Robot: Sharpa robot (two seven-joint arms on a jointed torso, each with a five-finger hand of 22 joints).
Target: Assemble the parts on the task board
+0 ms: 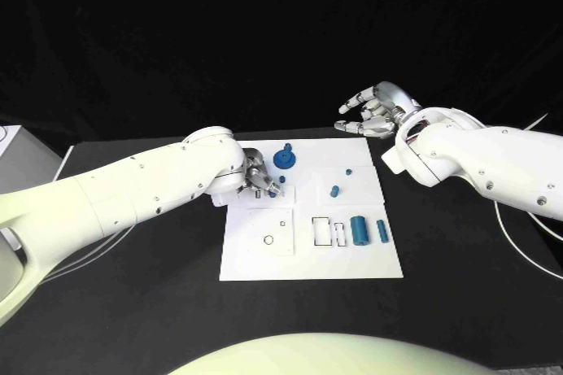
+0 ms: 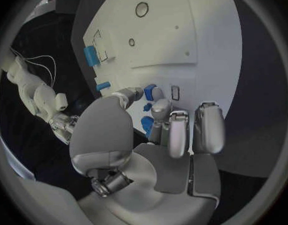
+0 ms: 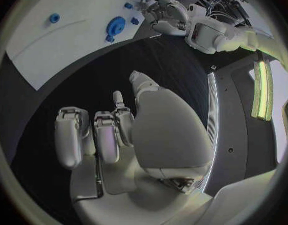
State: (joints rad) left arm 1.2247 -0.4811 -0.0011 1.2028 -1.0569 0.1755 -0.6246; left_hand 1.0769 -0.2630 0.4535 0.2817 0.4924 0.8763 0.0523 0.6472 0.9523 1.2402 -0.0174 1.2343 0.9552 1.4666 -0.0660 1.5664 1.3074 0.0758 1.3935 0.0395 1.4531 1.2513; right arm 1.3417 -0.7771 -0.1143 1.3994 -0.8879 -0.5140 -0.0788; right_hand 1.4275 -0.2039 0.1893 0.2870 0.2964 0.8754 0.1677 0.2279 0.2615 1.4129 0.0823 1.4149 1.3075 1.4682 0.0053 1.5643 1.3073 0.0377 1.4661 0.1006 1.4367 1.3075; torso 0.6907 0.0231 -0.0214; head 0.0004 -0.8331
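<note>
Left hand [image 1: 260,180] reaches for small blue part [image 1: 271,193] over task board [image 1: 252,257], near its far-left corner. Right hand [image 1: 373,111] curled, empty, off the board's far edge. Risk: part tilts, jams at slot.

We've got open board [image 1: 252,257] at 7 o'clock; the left hand [image 1: 260,180] and blue gear [image 1: 285,158] crowd 11, and two cylinders on their sides block 4.

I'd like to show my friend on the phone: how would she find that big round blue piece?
Start at the white rectangular task board mid-table. Near its far edge, beside the left robot hand, lies a round blue gear-like disc. It is wider and flatter than the small blue cylinders nearby.
</note>
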